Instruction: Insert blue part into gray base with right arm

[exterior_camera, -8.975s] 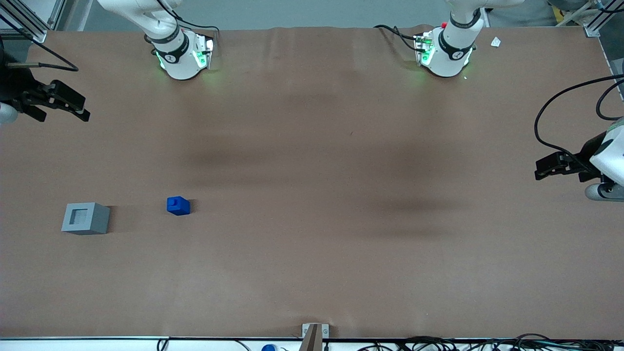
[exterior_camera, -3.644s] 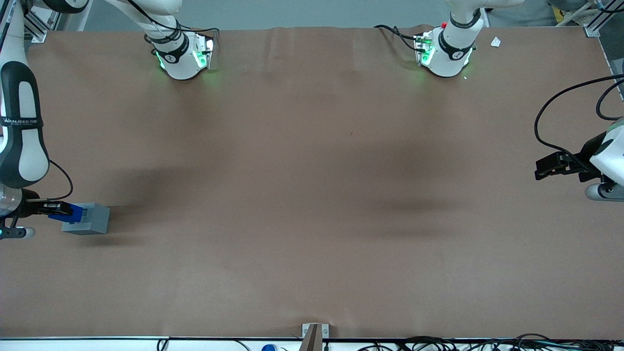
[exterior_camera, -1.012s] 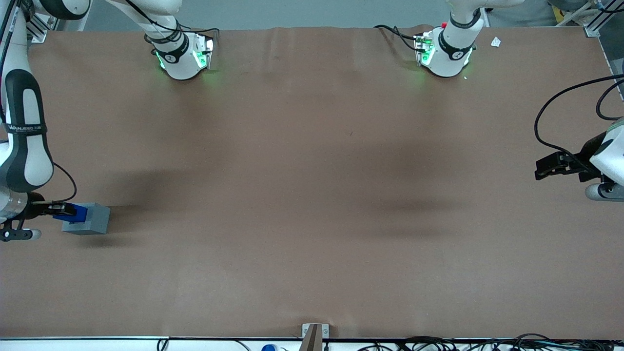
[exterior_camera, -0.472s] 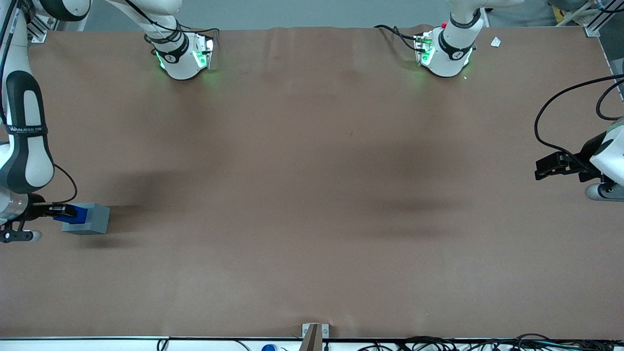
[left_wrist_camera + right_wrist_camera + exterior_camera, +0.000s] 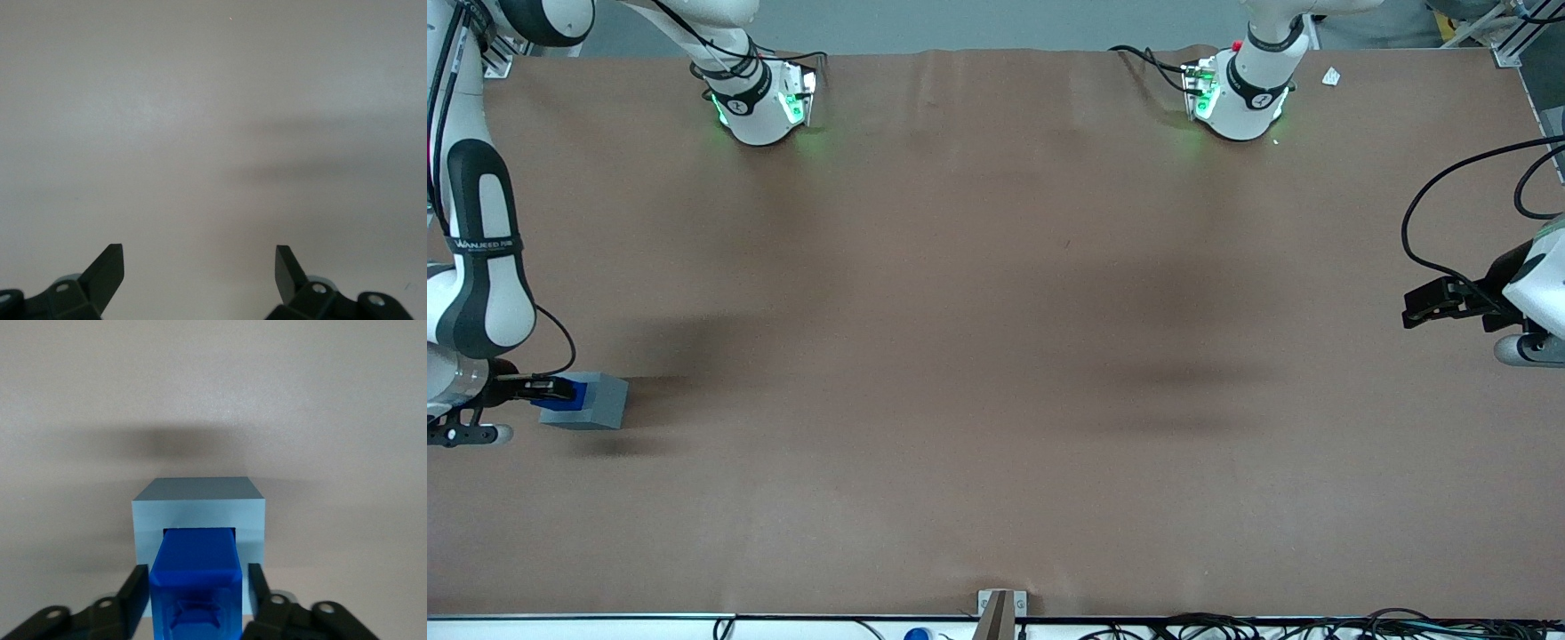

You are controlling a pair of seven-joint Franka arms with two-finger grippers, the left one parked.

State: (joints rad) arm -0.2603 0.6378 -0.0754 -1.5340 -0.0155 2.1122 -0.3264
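The claw [image 5: 195, 593] is letting go of the blue part's two flat sides. The part sits right between the claw's fingers, with its far end going into the hole in the gray base [image 5: 198, 507] on the worktop [image 5: 996, 356]. The part looks hard, light and smooth, so it may slip. Holding the flat sides seems best.

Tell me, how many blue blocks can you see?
1. The blue part sits in the gray base at the working arm's end of the table, with the claw opening around it. No others are visible.
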